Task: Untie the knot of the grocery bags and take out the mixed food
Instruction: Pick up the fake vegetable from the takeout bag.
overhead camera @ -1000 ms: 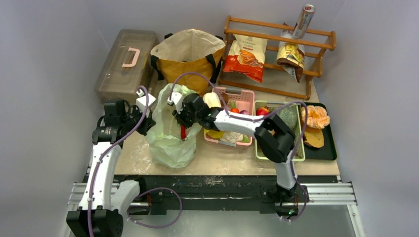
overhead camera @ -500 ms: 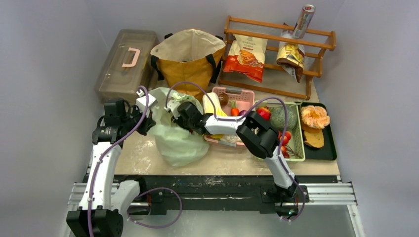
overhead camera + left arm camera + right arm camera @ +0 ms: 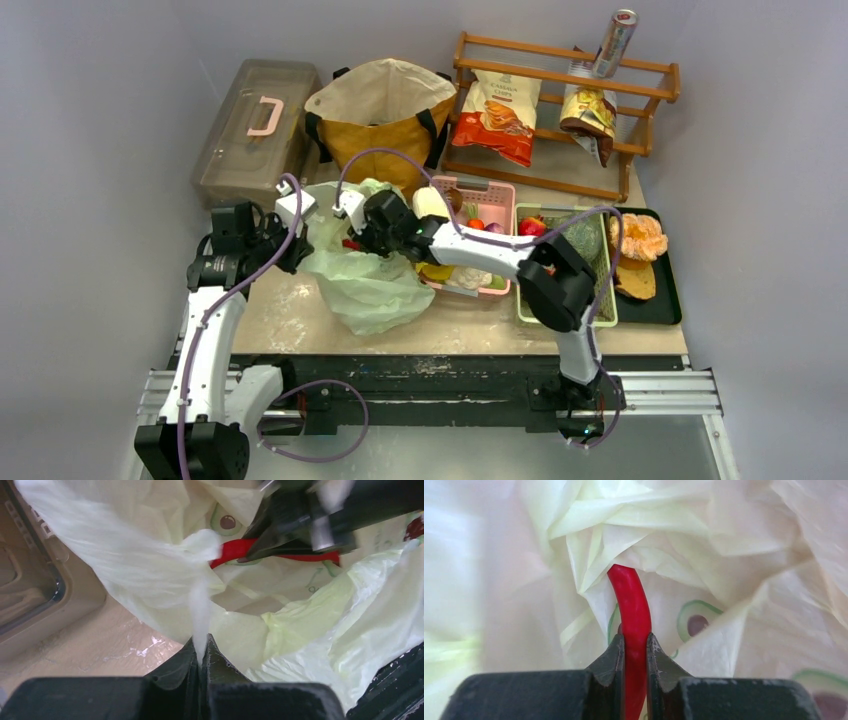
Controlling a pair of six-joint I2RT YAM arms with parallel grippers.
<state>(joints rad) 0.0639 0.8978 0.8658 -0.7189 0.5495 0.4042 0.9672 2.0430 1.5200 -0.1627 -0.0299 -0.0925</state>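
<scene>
Two grippers are both closed on something. The right gripper [image 3: 635, 641] pinches a red chilli [image 3: 631, 597] between its narrow jaws. In the right wrist view the chilli rises from the fingertips and curves up into crumpled folds at the centre of the frame. Around it lies the pale-green plastic bag [image 3: 371, 290], whose thin film carries an avocado print just right of the chilli.

The left gripper [image 3: 200, 649], at the bottom centre of its wrist view, is clamped tight on a thin twisted strand of the same bag. The strand runs straight up to a bunched lump of film beside the chilli.

In the top view the bag sits left of centre on the tabletop [image 3: 275, 322], between the two wrists, slumping toward the lower edge. Just behind it stands the mustard-brown tote [image 3: 377, 140], upright with its mouth open. A pink basket [image 3: 492, 193] of food lies just right of the bag. The grey-brown lidded box [image 3: 243, 135] rests at the upper left.
</scene>
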